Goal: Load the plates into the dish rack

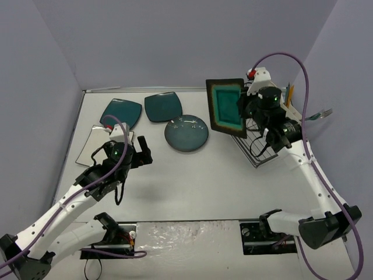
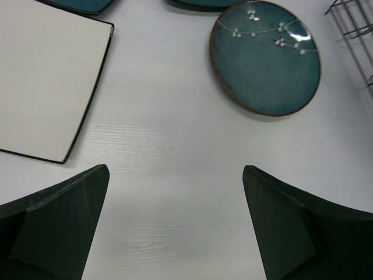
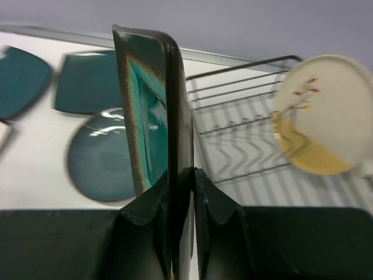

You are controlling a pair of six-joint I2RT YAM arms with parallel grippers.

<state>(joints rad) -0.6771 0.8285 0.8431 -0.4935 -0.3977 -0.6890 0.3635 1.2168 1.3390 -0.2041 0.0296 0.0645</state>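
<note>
Right square plate: teal centre, speckled brown rim. Middle round plate: blue-grey, white blossom sprig. Rightmost round plate: cream, yellow swash, red sprig.

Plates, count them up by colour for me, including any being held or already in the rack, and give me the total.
Dark teal square plates: 2
White square plate: 1
Brown-rimmed teal square plate: 1
Blue-grey round plate: 1
Cream-and-yellow round plate: 1
Total: 6
</note>
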